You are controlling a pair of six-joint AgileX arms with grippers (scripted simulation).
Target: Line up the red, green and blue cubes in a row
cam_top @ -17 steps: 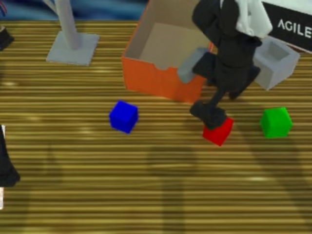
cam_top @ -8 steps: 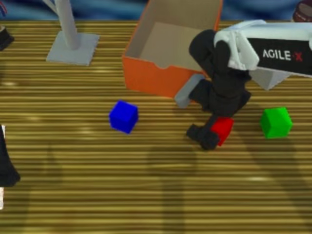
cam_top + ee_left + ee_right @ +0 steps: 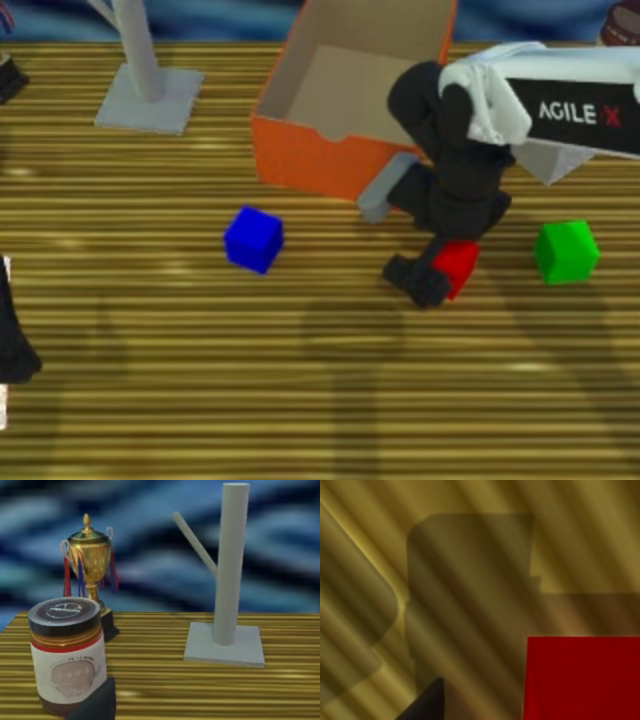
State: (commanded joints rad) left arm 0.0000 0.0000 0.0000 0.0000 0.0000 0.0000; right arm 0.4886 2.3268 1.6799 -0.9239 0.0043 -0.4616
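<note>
The red cube [image 3: 460, 263] lies right of the table's middle, and my right gripper [image 3: 444, 270] is down at it, open. One dark finger [image 3: 418, 281] stands just left of the cube; the other is hidden under the wrist. In the right wrist view the red cube [image 3: 582, 677] fills one corner, and a gap of table separates it from the fingertip [image 3: 427, 702]. The green cube [image 3: 567, 251] sits alone to the right and the blue cube [image 3: 254, 239] to the left. My left gripper [image 3: 14, 345] is parked at the table's left edge, open.
A big open orange box [image 3: 300, 160] stands behind the cubes. A hollow grey box [image 3: 548, 160] is partly hidden behind my right arm. A grey stand [image 3: 150, 95] is at the back left. The left wrist view shows a jar [image 3: 67, 655] and a trophy [image 3: 89, 555].
Over the last second my right arm swung down and lowered its gripper beside the red cube. Nothing has shifted in the last half second, and the cubes have stayed put.
</note>
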